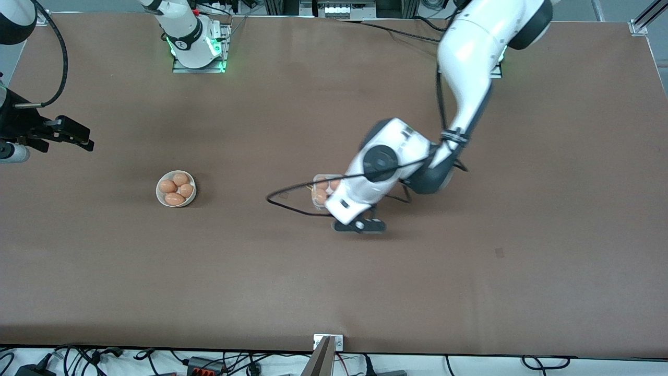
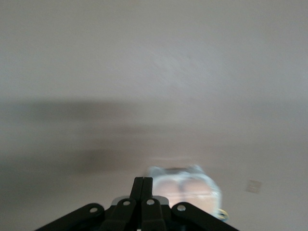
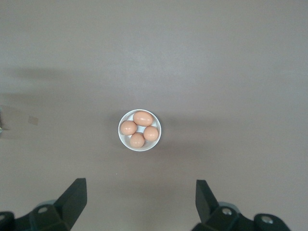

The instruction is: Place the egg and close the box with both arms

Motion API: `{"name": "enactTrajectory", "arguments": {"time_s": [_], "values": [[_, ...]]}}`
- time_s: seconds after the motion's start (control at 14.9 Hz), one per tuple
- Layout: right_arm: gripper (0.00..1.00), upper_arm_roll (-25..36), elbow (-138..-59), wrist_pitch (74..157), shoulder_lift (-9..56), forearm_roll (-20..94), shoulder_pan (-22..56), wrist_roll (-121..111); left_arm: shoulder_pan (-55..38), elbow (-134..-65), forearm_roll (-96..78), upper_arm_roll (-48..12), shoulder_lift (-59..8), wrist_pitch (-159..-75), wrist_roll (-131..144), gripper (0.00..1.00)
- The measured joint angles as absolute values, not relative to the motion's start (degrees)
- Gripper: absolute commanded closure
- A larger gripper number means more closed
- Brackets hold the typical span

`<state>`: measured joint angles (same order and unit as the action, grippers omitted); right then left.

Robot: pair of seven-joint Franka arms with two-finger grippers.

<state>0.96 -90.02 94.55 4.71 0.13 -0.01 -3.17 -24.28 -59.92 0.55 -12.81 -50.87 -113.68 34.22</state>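
Box, at about 11 o'clock from my left gripper in the front view, sits near mid-table with eggs inside, largely hidden under my left wrist. My left gripper is low beside the box, on the side nearer the front camera; in the left wrist view its fingers are pressed together with nothing between them, and the box lies just past their tips. My right gripper waits high over the bowl, which stands toward the right arm's end of the table at roughly 9 o'clock from the box; its jaws are spread wide and empty, and four eggs rest in the bowl. Judged step: closing the box, the lid's state being unclear. Next move likely calls for opening my left gripper and drawing it away from the box, with my right arm staying over the bowl.
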Motion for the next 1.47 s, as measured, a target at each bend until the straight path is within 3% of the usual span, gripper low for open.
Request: {"name": "enactTrajectory", "arguments": {"time_s": [0.27, 0.94, 1.07, 1.27, 1.34, 1.4, 1.47], "values": [[0.00, 0.96, -90.01, 94.55, 4.70, 0.13, -0.02, -3.17, -18.76, -59.74, 0.63, -12.71, -48.64, -110.26, 29.77, 0.99], [0.00, 1.06, -89.99, 94.32, 3.60, 0.12, -0.39, -3.15, -4.42, -59.80, 0.77, -12.69, -38.34, -86.90, 11.18, 0.96], [0.00, 1.02, -89.98, 94.00, 3.31, 0.12, -0.42, -3.04, -3.74, -60.27, 0.77, -12.69, -35.68, -83.49, 10.71, 0.87], [0.00, 0.85, -90.02, 93.87, 3.31, 0.12, -0.41, -2.29, -2.38, -60.71, 0.81, -12.68, -31.29, -77.42, 9.67, 0.83], [0.00, 0.85, -90.02, 93.80, 3.31, 0.12, -0.42, -2.29, -1.66, -61.00, 0.81, -12.67, -30.00, -76.27, 8.16, 0.78], [0.00, 0.85, -90.03, 93.70, 3.31, 0.12, -0.42, -2.29, -0.96, -61.39, 0.81, -12.65, -28.98, -75.43, 6.82, 0.66], [0.00, 0.85, -90.03, 93.63, 3.31, 0.12, -0.42, -2.29, -0.30, -61.78, 0.81, -12.65, -28.33, -74.63, 6.05, 0.16]]}}
